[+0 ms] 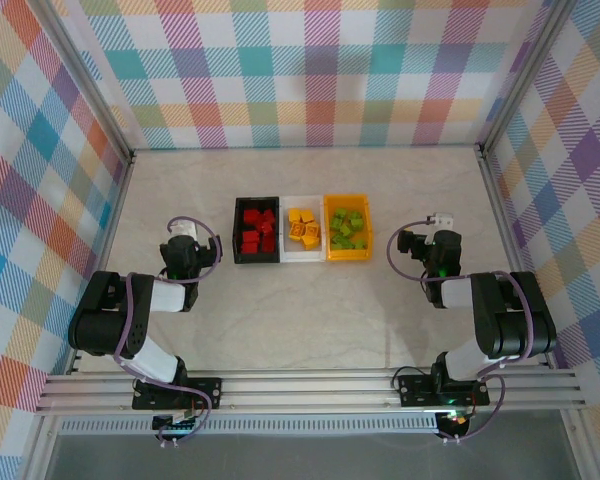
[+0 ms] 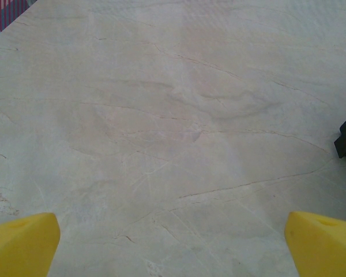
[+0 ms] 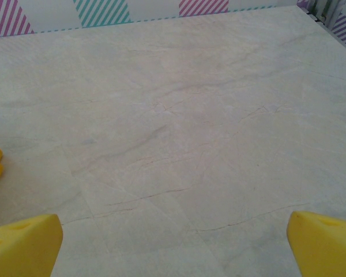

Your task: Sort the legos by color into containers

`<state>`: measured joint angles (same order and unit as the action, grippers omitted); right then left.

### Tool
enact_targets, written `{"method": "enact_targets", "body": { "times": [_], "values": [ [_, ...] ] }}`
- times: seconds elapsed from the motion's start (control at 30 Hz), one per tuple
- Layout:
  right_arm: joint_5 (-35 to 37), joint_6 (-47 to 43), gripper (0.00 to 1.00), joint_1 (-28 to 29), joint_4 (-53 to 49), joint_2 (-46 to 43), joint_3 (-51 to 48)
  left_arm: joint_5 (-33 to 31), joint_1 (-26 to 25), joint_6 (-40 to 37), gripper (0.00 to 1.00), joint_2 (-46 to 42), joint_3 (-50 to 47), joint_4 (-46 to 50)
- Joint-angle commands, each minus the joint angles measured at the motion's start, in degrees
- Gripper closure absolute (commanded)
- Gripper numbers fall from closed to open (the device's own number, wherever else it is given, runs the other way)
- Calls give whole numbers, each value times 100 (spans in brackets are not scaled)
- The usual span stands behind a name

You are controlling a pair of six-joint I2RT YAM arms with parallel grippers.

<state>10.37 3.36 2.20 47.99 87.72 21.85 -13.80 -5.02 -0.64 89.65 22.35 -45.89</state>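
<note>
Three containers (image 1: 301, 258) touching in a row, legos (image 1: 302, 230) sorted inside by color

Three containers (image 1: 302, 257) in a touching row (left to right) on the table (image 1: 310, 330), legos (image 1: 302, 230) inside each

No readable words, brands, numbers or signs. Plain and unmarked: the black bin (image 1: 238, 232), the white bin (image 1: 301, 257) and the orange-yellow bin (image 1: 348, 258). Only faint veining on the tabletop (image 1: 310, 320) around the white bin. Too small to tell any lettering on the studs of the legos (image 1: 258, 228).
</note>
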Motion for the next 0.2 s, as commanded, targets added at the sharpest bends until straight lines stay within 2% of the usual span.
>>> {"method": "enact_targets", "body": {
  "times": [0.0,0.17],
  "values": [
    [-96,-46,0,-31,239,8,13,-52,-12,112,0,-17,82,-192],
    [-97,-48,0,-33,237,7,13,-60,-13,109,0,-24,68,-199]
  ]
}}
